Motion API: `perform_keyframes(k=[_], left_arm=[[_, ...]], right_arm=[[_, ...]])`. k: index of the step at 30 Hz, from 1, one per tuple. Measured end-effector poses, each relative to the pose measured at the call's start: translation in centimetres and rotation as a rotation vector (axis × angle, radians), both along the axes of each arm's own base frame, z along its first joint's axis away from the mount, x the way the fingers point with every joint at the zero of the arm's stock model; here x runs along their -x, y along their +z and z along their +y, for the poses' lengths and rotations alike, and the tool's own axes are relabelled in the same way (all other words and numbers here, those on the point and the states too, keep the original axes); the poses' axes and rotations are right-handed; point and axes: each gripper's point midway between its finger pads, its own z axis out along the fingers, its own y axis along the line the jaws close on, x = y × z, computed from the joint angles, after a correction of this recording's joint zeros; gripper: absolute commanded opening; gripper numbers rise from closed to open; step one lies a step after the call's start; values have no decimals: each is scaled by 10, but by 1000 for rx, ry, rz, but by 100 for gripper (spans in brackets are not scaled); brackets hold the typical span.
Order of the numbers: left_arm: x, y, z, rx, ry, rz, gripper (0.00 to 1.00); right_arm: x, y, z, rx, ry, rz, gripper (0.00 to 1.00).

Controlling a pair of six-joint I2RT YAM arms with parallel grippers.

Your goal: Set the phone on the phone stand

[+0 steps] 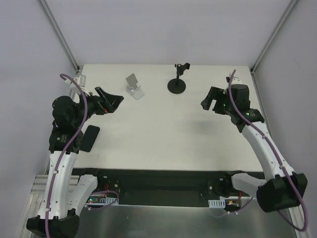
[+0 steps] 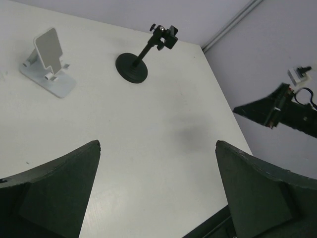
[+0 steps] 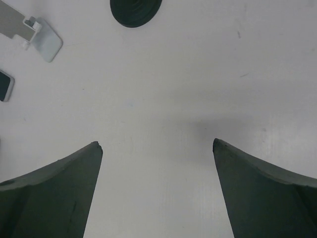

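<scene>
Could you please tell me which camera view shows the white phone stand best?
The left wrist view: the white phone stand appears whole and fairly large, with tilted backplate and base both clear. The top external view shows it whole but small; the right wrist view cuts it off at the upper left edge.

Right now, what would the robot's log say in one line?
left hand: open, empty | right hand: open, empty | phone: flat on table, beside left arm | phone stand: empty

We see a lab test cell: white worktop (image 1: 168, 144) boxed by plain walls (image 1: 163, 29) and metal rails (image 1: 59, 34); exposed wiring (image 1: 106, 195) along its near edge.
</scene>
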Motion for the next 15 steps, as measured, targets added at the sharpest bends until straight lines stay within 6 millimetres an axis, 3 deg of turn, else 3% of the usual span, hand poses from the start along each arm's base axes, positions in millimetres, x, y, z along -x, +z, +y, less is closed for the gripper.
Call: perform_keyframes(k=[5,11,15], left_arm=[[1,-18,-9,9,-65,46,99],[8,-44,-19,21,-140,109,99],[15,-54,-23,25,-169,123,99]], right_arm=[[-60,-21,34,-171,-8,71,96],[-158,-12,62,-524,-97,40,96],[-214,-18,73,-739,-157,65,96]])
